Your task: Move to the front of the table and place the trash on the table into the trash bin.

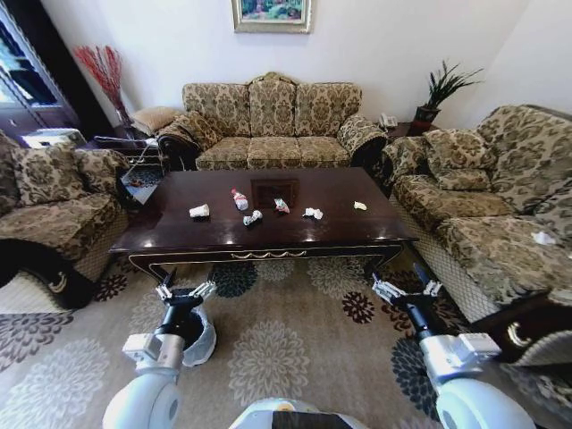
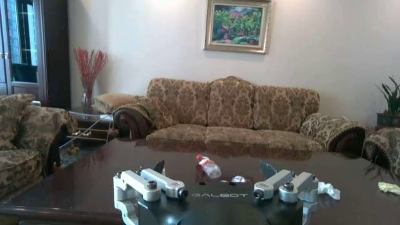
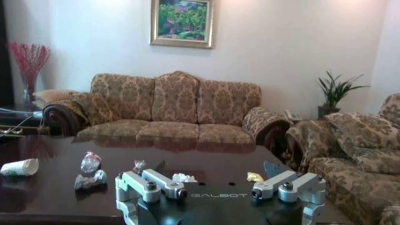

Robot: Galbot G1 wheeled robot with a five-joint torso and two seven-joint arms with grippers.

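Observation:
The dark glossy table (image 1: 179, 234) stands across the carpet just ahead of me. The trash lies in a loose row along its middle: a white paper cup (image 1: 198, 211), a red-capped bottle (image 1: 239, 199), a crumpled wad (image 1: 253, 217), a colourful wrapper (image 1: 281, 206), a white wad (image 1: 312, 213) and a yellowish scrap (image 1: 359, 206). My left gripper (image 1: 185, 290) and right gripper (image 1: 407, 288) hover open in front of the table's near edge, holding nothing. The trash bin (image 1: 207, 338), its white liner showing, sits on the floor under my left arm.
A patterned sofa (image 1: 268, 125) stands behind the table, an armchair (image 1: 54, 206) on the left and another sofa (image 1: 500, 206) on the right with a white scrap (image 1: 543, 238) on it. A glass side table (image 1: 134, 174) fills the back-left corner. Patterned carpet (image 1: 286, 331) lies between me and the table.

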